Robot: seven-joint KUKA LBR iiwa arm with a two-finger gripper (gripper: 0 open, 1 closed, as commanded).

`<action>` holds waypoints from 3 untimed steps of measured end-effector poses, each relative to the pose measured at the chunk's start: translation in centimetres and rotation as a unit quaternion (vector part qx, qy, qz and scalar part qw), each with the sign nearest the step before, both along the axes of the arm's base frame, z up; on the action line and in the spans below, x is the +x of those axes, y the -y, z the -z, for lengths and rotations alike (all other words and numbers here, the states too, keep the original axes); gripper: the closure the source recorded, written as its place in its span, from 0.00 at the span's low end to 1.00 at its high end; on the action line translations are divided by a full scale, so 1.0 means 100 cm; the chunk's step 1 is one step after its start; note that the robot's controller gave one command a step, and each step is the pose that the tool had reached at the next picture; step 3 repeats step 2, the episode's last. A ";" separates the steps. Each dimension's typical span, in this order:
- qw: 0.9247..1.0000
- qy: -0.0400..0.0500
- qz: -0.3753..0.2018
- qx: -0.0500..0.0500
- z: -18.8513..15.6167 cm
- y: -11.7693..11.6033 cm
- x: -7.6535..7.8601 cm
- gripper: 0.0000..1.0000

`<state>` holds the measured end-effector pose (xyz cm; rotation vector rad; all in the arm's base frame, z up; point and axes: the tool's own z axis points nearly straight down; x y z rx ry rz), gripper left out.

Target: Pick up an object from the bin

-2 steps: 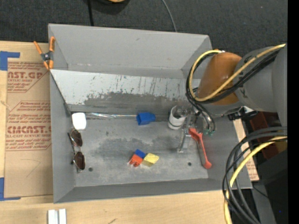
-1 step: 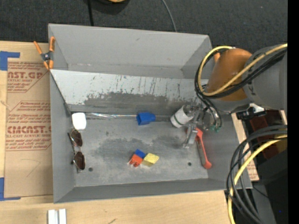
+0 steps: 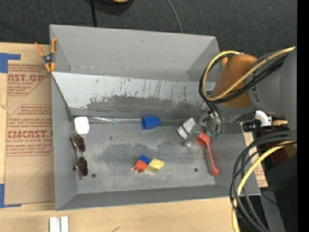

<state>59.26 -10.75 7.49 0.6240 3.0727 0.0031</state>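
- Closest to the lens, at right: grey arm (image 3: 277, 86) with an orange cover (image 3: 236, 76) and loops of yellow-and-black cables (image 3: 208, 76), reaching in over the right wall of the bin (image 3: 130, 47).
- Below the cover: claw (image 3: 194, 131), down low in the right part of the bin, near the foot of the back wall. Apart or together: cannot tell, with metal parts and thin wires bunched tightly there.
- Just beside the claw, on its near side: red-handled tool (image 3: 209, 157), long and thin, lying flat on the bin floor. Upper end right at the claw, perhaps touching; handle running toward the near right corner. Gripped or merely lying there: cannot tell.
- Further left, along the foot of the back wall: small blue block (image 3: 150, 123), apart from the claw and alone on its patch of floor.
- Mid-floor, toward the near wall: orange-and-blue piece (image 3: 141, 164) and yellow piece (image 3: 156, 165), side by side and touching, well apart from the claw.
- Far left, by the back corner: white rounded block (image 3: 81, 125).
- Just on the near side of that block, along the left wall: dark sunglasses (image 3: 79, 154), one lens behind the other.
- All around: sloped grey walls and a scuffed, scratched floor.
- Under the bin, along its near edge: pale wooden bench (image 3: 145, 214).
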 end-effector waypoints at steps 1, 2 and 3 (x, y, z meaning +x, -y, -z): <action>1.000 0.000 0.000 0.000 0.000 0.000 0.000 1.00; 1.000 0.000 0.004 0.000 -0.024 0.007 -0.003 1.00; 1.000 0.000 0.004 0.000 -0.024 0.007 -0.003 1.00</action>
